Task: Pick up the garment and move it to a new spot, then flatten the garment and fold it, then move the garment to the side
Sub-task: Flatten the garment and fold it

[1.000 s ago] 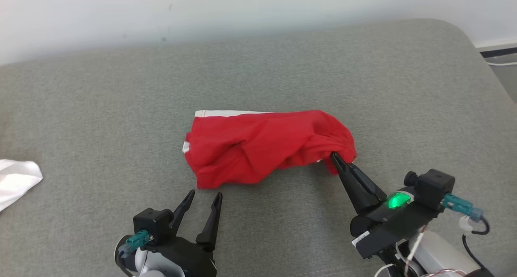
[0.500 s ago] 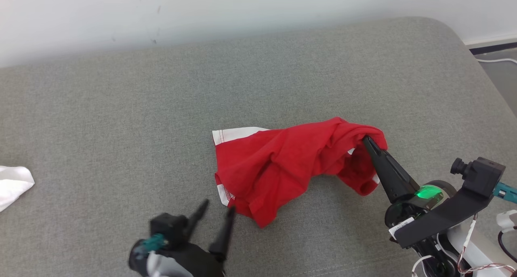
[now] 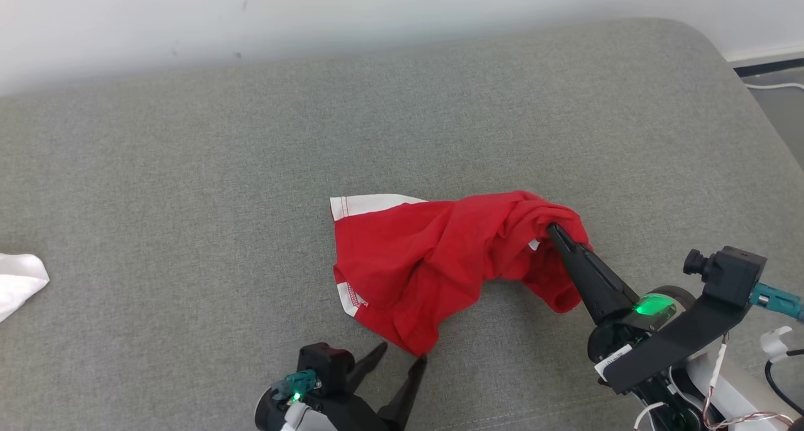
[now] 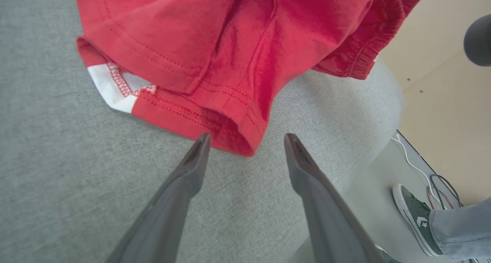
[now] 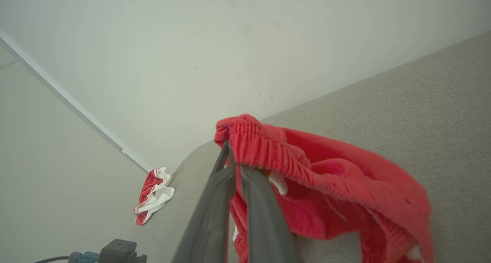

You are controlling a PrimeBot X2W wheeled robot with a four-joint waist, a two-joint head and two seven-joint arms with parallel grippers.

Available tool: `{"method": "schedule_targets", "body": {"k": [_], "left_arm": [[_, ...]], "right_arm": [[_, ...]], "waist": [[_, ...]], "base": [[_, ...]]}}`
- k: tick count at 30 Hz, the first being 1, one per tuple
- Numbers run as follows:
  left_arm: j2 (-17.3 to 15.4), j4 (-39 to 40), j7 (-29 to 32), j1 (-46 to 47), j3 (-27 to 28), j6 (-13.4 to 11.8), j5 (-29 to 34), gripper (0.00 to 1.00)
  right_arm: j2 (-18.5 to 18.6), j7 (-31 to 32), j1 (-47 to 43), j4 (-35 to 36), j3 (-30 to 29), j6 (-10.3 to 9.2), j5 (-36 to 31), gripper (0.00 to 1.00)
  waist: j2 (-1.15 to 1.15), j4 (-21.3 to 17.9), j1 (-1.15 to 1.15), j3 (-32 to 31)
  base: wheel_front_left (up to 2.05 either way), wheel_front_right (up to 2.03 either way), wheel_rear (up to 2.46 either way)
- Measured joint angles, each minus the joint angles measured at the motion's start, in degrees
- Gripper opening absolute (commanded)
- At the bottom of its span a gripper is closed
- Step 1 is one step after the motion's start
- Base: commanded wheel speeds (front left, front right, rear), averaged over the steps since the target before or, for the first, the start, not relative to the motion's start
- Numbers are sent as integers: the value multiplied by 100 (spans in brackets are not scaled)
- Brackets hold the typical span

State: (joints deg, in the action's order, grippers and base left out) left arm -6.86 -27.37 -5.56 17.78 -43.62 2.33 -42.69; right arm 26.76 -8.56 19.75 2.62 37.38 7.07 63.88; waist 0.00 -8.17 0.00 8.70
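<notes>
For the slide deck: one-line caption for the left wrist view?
Open left gripper poised at the hem of the red garment on the grey cushion, a person's shoe beyond.

Garment [image 3: 427, 261] lies on the cushion [image 3: 188, 167], another cloth [image 3: 19, 283] far left.

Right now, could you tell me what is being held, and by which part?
Right gripper pinches the red shorts by the elastic waistband; left gripper holds nothing.

You have before you: red garment [image 3: 440, 261], crumpled on grey cushion [image 3: 188, 186]; right gripper [image 3: 553, 229], fingers pinched on its right end; left gripper [image 3: 402, 352], fingers spread, just beside its near hem; white cloth [image 3: 19, 283], far left edge.
</notes>
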Motion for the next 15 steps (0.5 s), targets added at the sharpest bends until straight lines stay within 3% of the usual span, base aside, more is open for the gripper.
{"method": "schedule_targets", "body": {"k": [10, 11, 12, 13, 14, 15], "left_arm": [[242, -505, 198, 364, 74, 125, -335, 100], [242, -505, 198, 364, 74, 125, -335, 94], [244, -553, 208, 394, 82, 126, -368, 50], [245, -584, 242, 419, 82, 129, -371, 31], [255, -610, 244, 433, 81, 152, -375, 0], [268, -636, 245, 438, 78, 178, -398, 0]], "right_arm": [[-34, 73, 207, -71, 96, 0, 5, 0], [-34, 73, 207, -71, 96, 0, 5, 0], [-38, 96, 211, -77, 112, 0, 5, 0], [-40, 94, 211, -79, 116, 0, 5, 0], [-37, 94, 211, -88, 115, 0, 5, 0], [-37, 93, 211, -97, 115, 0, 5, 0]], "waist": [[0, -105, 0, 113], [0, -105, 0, 113], [0, -118, 0, 117], [0, -127, 0, 124], [0, -135, 0, 129], [0, -141, 0, 134]], "base": [[0, 0, 0], [0, 0, 0], [0, 0, 0], [0, 0, 0], [0, 0, 0], [0, 0, 0]]}}
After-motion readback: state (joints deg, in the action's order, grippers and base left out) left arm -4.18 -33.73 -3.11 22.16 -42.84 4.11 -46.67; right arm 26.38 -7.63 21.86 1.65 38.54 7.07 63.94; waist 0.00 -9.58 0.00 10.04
